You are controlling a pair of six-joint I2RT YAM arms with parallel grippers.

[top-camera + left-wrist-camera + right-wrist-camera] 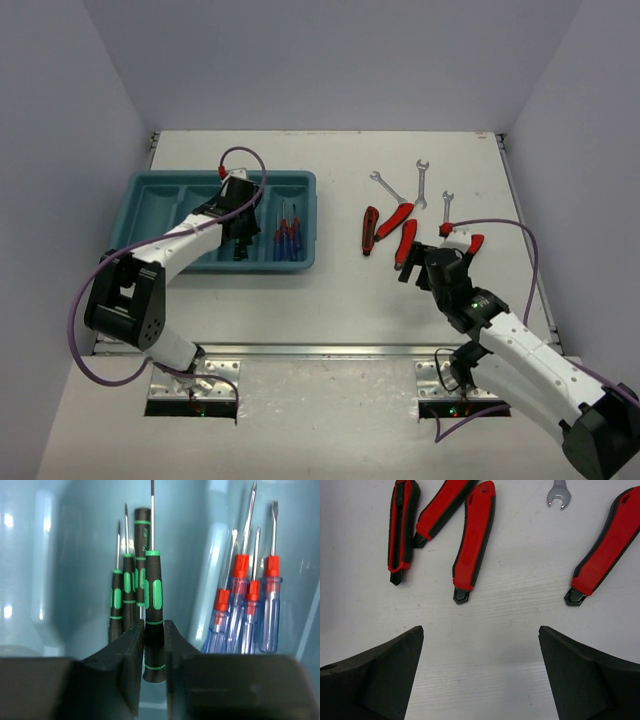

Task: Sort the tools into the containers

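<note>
The teal tray [150, 200] lies on the left of the table. My left gripper [240, 240] reaches into its third compartment and is shut on a black-and-green screwdriver [154, 595], fingers [125, 655] pressed on both sides of the handle. Other black-and-green screwdrivers [127, 590] lie just beyond it. Blue/red screwdrivers [250, 605] lie in the fourth compartment [288, 232]. My right gripper [418, 268] is open and empty above bare table [481, 635], just short of the red-handled utility knives. Three silver wrenches [422, 180] lie beyond the utility knives.
Another red utility knife [605, 550] lies to the right of my right gripper, partly under the arm in the top view [470, 240]. One wrench end [559, 495] shows at the top of the right wrist view. White walls enclose the table on three sides.
</note>
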